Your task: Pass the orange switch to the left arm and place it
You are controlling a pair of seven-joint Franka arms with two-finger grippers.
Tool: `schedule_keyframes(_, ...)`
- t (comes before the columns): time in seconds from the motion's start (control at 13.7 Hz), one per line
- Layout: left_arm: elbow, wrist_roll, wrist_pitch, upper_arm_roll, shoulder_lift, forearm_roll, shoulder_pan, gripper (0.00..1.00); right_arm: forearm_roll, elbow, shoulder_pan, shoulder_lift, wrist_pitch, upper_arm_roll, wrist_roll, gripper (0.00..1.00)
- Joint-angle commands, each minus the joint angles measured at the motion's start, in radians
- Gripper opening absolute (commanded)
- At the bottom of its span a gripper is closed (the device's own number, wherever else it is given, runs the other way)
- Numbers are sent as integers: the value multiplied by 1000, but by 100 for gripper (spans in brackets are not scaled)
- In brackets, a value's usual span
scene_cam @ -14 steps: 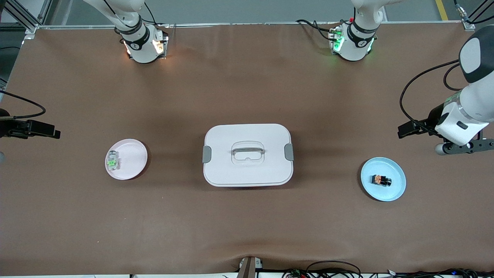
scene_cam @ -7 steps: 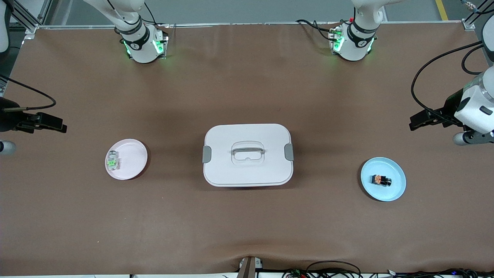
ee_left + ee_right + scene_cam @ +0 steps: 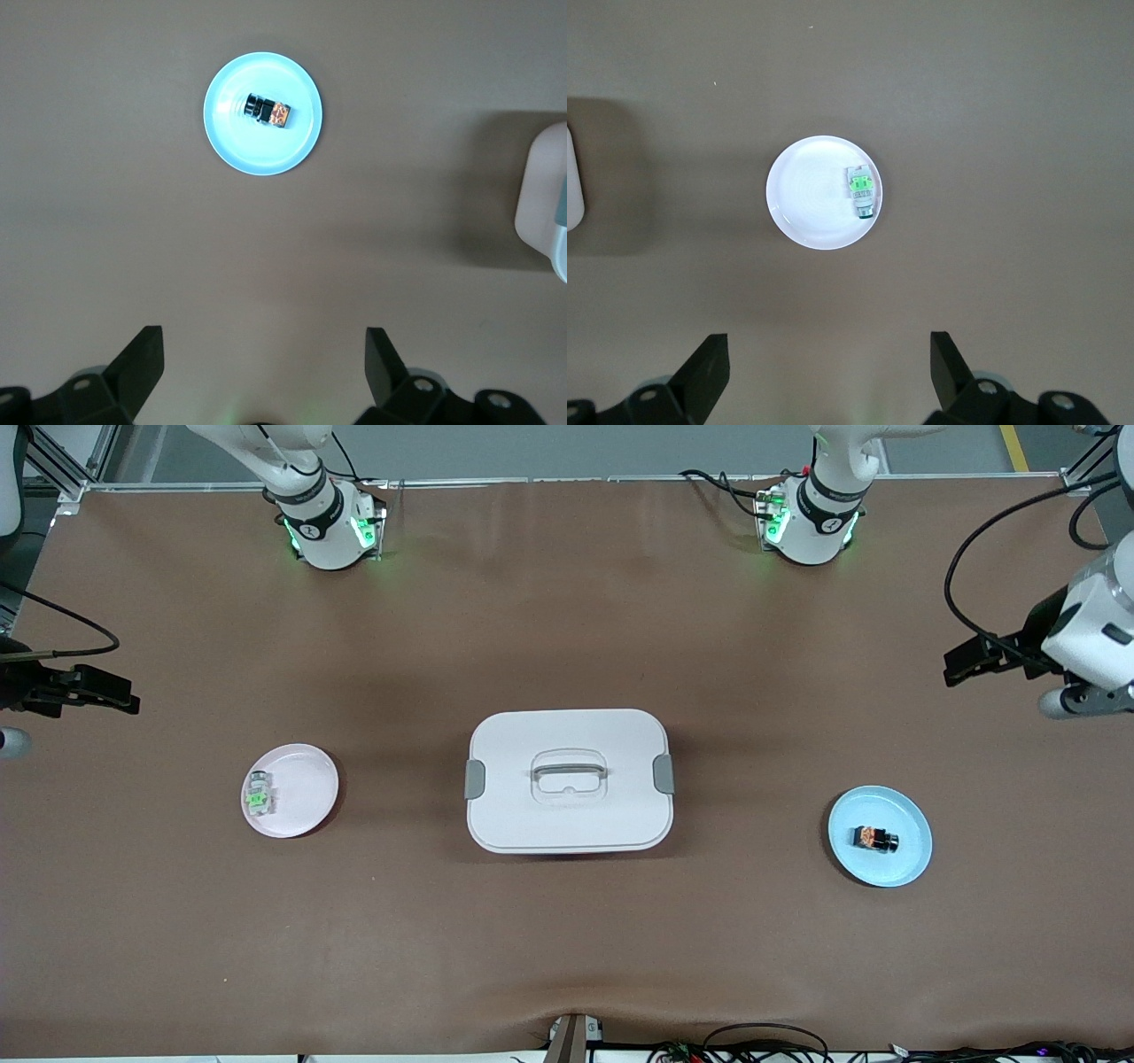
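The orange switch (image 3: 874,838) is a tiny black block with an orange middle. It lies on a round blue plate (image 3: 912,855) toward the left arm's end of the table. It also shows in the left wrist view (image 3: 270,111). The white box (image 3: 569,779) with grey side latches stands mid-table; its edge shows in the left wrist view (image 3: 540,204). My left gripper (image 3: 264,341) is open and empty, high over bare table beside the blue plate. My right gripper (image 3: 829,345) is open and empty, high over bare table beside the pink plate.
A pink plate (image 3: 306,790) toward the right arm's end holds a clear block with a green centre (image 3: 258,794); the block also shows in the right wrist view (image 3: 862,190). The left arm (image 3: 1094,629) and right arm (image 3: 53,689) hang at the table's ends. Cables lie along the near edge.
The left arm's hand has drawn outward and toward the robots' side of the table. The right arm's base light went from orange to green. Nothing on the table has moved.
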Motion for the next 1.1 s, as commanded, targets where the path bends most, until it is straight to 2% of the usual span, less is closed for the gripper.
schedule_keyframes(0.0,-46,-3,-5,17,-44,-18,-20,100,-1,-123,44,-91,62,-44,-15,100)
schedule_keyframes(0.15,-71,-5,-1,17,-76,-36,-19,100,-1,-192,52,-137,96,-58,-15,100)
schedule_keyframes(0.44,-134,-15,2,15,-154,-41,-23,100,2,-196,48,-166,88,-56,-15,100)
schedule_keyframes(1.02,-131,-15,1,9,-191,-47,-22,100,2,-197,46,-176,91,-56,-15,100)
